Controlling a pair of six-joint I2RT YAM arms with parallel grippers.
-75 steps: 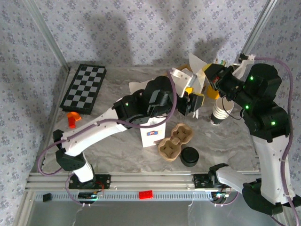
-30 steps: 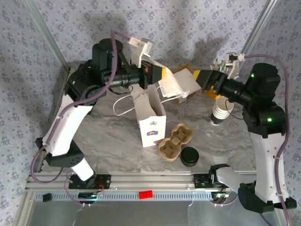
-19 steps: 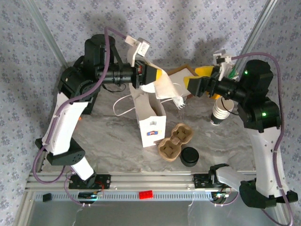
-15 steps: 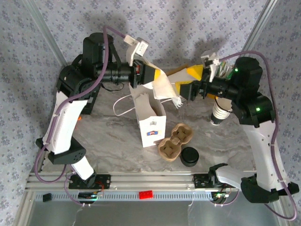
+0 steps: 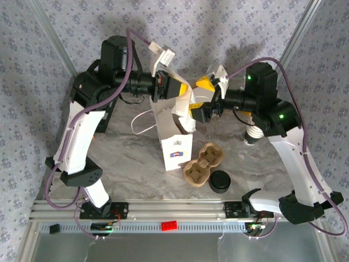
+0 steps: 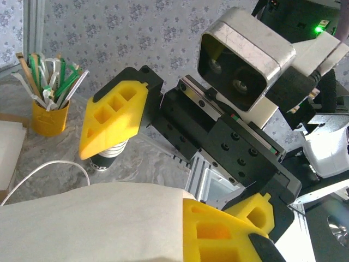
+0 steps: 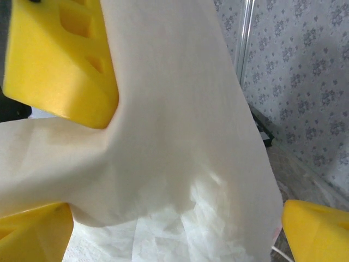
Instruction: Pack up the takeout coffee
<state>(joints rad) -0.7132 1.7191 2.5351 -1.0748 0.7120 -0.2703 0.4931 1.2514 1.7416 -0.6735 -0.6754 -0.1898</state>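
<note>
Top view: the left hand (image 5: 182, 91) pinches a loose piece of thin paper above the upright white paper bag (image 5: 175, 139) at mid-bench (image 5: 131, 164). The right hand (image 5: 197, 98) is spread wide, empty, just beside it. Right wrist view: the paper looks thin, light and floppy, so the opposite edge seems the best place to grip.

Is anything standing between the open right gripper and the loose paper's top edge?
Nothing visible. The open right gripper sits right at the loose paper's raised top edge, facing the left gripper, which is shut on that same edge.
</note>
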